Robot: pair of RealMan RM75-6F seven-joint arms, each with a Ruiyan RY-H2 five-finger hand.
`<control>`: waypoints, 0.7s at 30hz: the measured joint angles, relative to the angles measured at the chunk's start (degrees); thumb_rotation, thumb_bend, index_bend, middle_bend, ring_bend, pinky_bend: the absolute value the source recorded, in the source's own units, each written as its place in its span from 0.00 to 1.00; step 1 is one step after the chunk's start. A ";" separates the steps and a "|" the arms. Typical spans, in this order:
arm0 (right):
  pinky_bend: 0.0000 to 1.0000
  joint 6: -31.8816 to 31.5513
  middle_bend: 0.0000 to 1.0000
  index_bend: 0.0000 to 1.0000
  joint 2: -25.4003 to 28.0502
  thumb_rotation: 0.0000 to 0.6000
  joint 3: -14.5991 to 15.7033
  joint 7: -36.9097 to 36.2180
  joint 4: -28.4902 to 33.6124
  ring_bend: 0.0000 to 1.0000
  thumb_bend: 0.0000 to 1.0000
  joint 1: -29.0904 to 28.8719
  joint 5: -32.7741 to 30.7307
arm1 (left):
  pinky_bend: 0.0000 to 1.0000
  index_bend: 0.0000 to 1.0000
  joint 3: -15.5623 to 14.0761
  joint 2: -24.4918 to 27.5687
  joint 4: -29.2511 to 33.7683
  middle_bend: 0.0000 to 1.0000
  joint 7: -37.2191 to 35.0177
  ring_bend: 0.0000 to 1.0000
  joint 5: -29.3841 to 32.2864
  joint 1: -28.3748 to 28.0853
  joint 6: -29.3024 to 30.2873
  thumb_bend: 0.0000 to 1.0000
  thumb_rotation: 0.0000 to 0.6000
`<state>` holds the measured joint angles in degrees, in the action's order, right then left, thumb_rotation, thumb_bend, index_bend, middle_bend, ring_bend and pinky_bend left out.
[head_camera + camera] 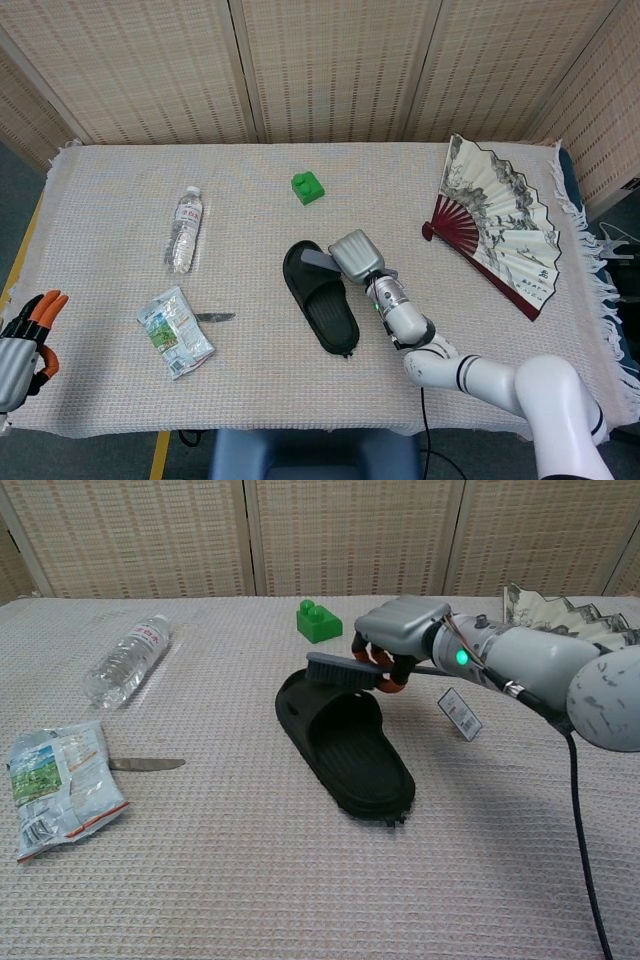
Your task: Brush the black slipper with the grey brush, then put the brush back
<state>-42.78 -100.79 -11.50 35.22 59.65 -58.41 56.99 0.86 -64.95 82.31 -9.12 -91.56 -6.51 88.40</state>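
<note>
The black slipper (322, 298) (350, 743) lies flat at the middle of the table, toe toward the far edge. My right hand (357, 256) (400, 632) grips the grey brush (318, 263) (343, 673) by its handle. The brush head hovers over the slipper's toe end, bristles down; I cannot tell whether they touch. A white tag (460, 713) dangles from the handle. My left hand (22, 348) rests off the table's left front corner, fingers spread, holding nothing; the chest view does not show it.
A green block (308, 187) (319, 621) sits behind the slipper. A water bottle (185, 229) (125, 660), a snack packet (174, 331) (58, 783) and a small knife (214, 317) (146, 765) lie at the left. A folding fan (500, 224) is spread at the right.
</note>
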 measured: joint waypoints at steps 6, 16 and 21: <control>1.00 -0.09 0.74 0.92 2.58 1.00 1.97 3.24 2.77 0.76 0.36 1.43 -2.98 | 0.23 0.00 0.12 -0.28 0.13 0.00 0.70 0.02 0.37 -0.14 -0.47 0.99 1.00; 1.00 -2.71 0.74 0.92 3.98 1.00 1.57 1.28 5.37 0.76 0.36 2.20 -2.08 | 0.23 0.00 0.25 -0.18 -0.11 0.00 0.28 0.02 0.50 -0.09 -0.26 0.99 1.00; 1.00 -9.08 0.74 0.92 8.94 1.00 3.26 -0.90 12.67 0.76 0.36 6.22 2.70 | 0.23 0.00 0.14 -0.11 -0.28 0.00 0.09 0.02 0.63 0.20 -0.12 0.99 1.00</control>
<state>-51.86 -91.85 -8.25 34.32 72.32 -52.19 59.70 1.00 -65.07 82.03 -9.04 -90.93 -6.31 88.28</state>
